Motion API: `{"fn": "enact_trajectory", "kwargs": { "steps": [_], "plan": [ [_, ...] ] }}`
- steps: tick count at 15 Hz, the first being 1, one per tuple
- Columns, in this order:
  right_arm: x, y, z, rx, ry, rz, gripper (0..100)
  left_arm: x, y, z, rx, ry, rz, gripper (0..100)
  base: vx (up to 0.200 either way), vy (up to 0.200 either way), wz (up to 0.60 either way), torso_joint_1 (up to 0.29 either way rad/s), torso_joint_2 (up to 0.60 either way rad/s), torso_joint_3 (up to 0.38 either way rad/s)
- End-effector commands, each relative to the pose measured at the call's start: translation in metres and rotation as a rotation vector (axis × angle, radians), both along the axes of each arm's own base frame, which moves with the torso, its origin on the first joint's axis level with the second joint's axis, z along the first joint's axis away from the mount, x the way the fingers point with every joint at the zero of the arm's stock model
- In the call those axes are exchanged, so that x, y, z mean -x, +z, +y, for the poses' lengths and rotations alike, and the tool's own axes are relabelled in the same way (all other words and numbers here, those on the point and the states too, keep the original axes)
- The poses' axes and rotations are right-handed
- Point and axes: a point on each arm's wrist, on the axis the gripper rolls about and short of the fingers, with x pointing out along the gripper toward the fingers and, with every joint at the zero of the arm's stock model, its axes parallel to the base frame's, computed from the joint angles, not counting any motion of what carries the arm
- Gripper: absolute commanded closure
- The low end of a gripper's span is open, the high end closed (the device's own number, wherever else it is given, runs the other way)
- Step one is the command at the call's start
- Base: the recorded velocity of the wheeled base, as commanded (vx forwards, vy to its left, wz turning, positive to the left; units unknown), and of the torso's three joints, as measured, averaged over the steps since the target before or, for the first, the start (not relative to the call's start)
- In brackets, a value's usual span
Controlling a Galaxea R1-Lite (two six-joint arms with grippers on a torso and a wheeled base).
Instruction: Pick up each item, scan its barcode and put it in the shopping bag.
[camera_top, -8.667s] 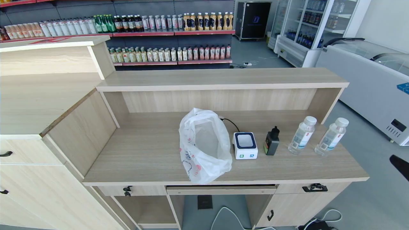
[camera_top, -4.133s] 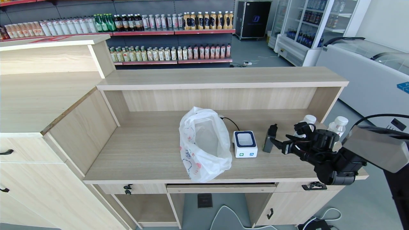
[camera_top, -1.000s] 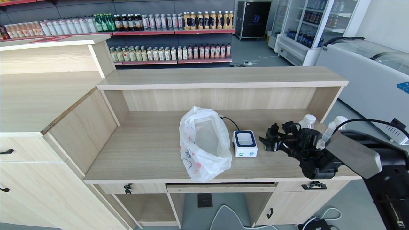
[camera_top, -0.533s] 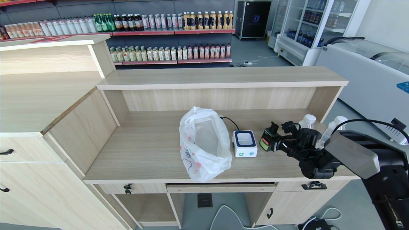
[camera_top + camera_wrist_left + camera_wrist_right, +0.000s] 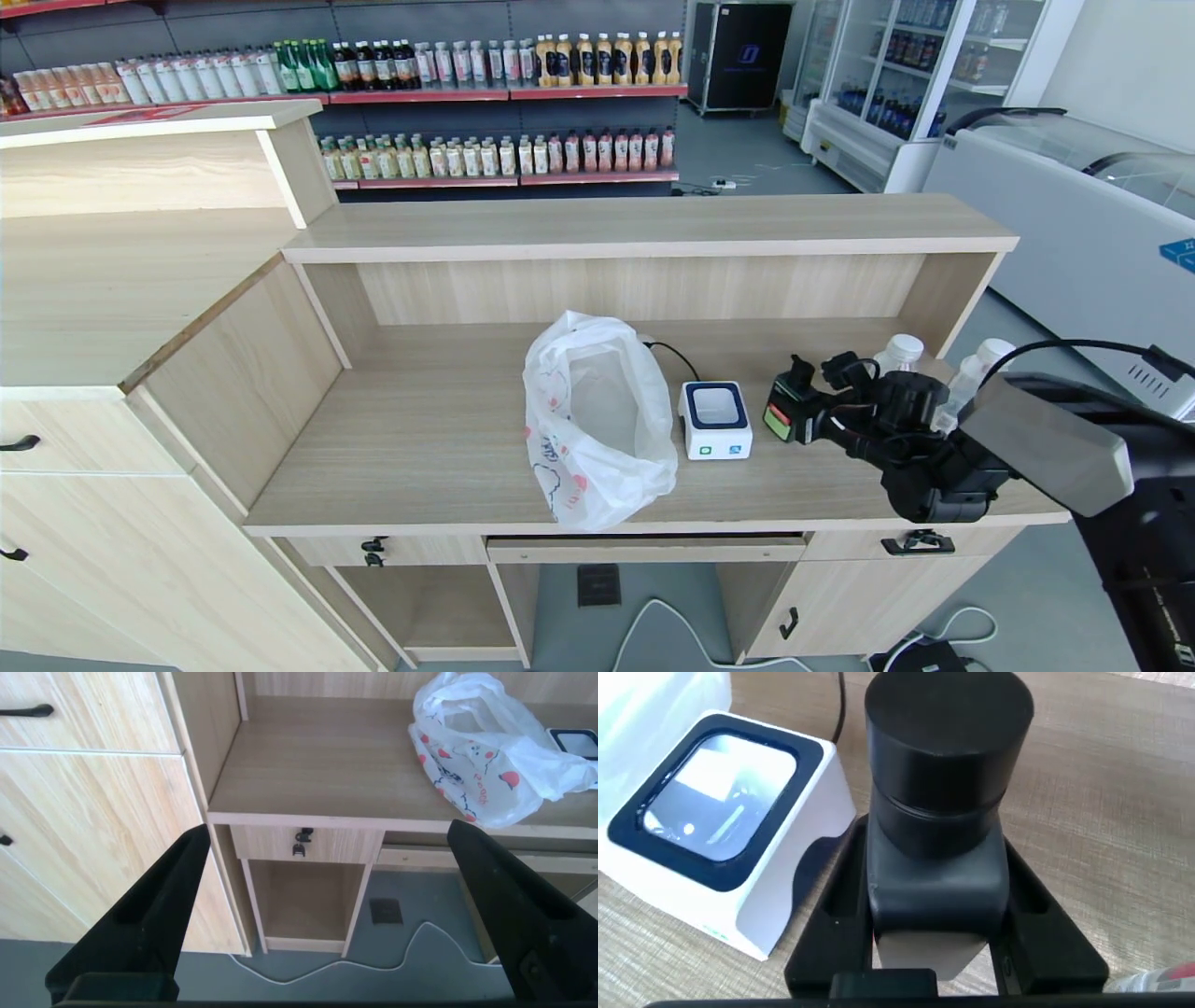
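My right gripper point(image 5: 801, 416) is shut on a small black bottle point(image 5: 790, 403) with a red and green label, standing on the counter to the right of the white barcode scanner point(image 5: 714, 422). In the right wrist view the black bottle point(image 5: 938, 812) sits between my fingers point(image 5: 831, 915), with the scanner point(image 5: 719, 831) beside it. The white shopping bag point(image 5: 593, 425) stands open to the left of the scanner. Two clear water bottles point(image 5: 898, 354) point(image 5: 980, 366) stand behind my right arm. My left gripper point(image 5: 327, 905) hangs open higher than the counter's front edge, with the bag point(image 5: 491, 751) farther off.
The wooden counter point(image 5: 439, 448) has a raised back shelf point(image 5: 644, 229) and a side wall on the left. A black cable point(image 5: 667, 356) runs from the scanner behind the bag. Drawers with black handles point(image 5: 920, 549) sit under the counter edge.
The right arm came in from the right and closed on the black bottle. The bag and scanner have not moved.
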Motion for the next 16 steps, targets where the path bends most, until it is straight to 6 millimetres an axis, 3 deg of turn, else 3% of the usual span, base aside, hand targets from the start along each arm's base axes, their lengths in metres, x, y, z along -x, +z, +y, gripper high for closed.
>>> {"fn": "enact_trajectory", "kwargs": {
  "steps": [1, 3, 5, 7, 8, 10, 11, 12, 14, 16],
  "plan": [
    [0.044, 0.066, 0.022, 0.083, 0.127, -0.075, 100, 0.0, 0.0, 0.0, 0.0, 0.001, 0.0, 0, 0.0, 0.0, 0.0, 0.0, 0.0, 0.0],
    [0.089, 0.125, 0.041, 0.203, 0.267, -0.219, 100, 0.0, 0.0, 0.0, 0.0, 0.001, 0.0, 0, 0.0, 0.0, 0.0, 0.0, 0.0, 0.0],
    [0.129, 0.167, 0.053, 0.361, 0.313, -0.4, 100, 0.0, 0.0, 0.0, 0.0, 0.001, 0.0, 0, 0.0, 0.0, 0.0, 0.0, 0.0, 0.0],
    [0.153, 0.182, 0.052, 0.67, 0.319, -0.642, 100, 0.0, 0.0, 0.0, 0.0, 0.001, 0.0, 0, 0.0, 0.0, 0.0, 0.0, 0.0, 0.0],
    [0.161, 0.185, 0.053, 0.713, 0.32, -0.688, 100, 0.0, 0.0, 0.0, 0.0, 0.001, 0.0, 0, 0.0, 0.0, 0.0, 0.0, 0.0, 0.0],
    [0.183, 0.198, 0.071, 0.823, 0.397, -0.895, 100, 0.0, 0.0, 0.0, 0.0, 0.001, 0.0, 0, 0.0, 0.0, 0.0, 0.0, 0.0, 0.0],
    [0.201, 0.217, 0.09, 0.906, 0.417, -1.099, 100, 0.0, 0.0, 0.0, 0.0, 0.001, 0.0, 0, 0.0, 0.0, 0.0, 0.0, 0.0, 0.0],
    [0.216, 0.231, 0.096, 0.967, 0.397, -1.23, 100, 0.0, 0.0, 0.0, 0.0, 0.001, 0.0, 0, 0.0, 0.0, 0.0, 0.0, 0.0, 0.0],
    [0.247, 0.239, 0.11, 1.086, 0.394, -1.444, 100, 0.0, 0.0, 0.0, 0.0, 0.001, 0.0, 0, 0.0, 0.0, 0.0, 0.0, 0.0, 0.0],
    [0.258, 0.239, 0.12, 1.146, 0.39, -1.559, 100, 0.0, 0.0, 0.0, 0.0, 0.001, 0.0, 0, 0.0, 0.0, 0.0, 0.0, 0.0, 0.0]
  ]
}}
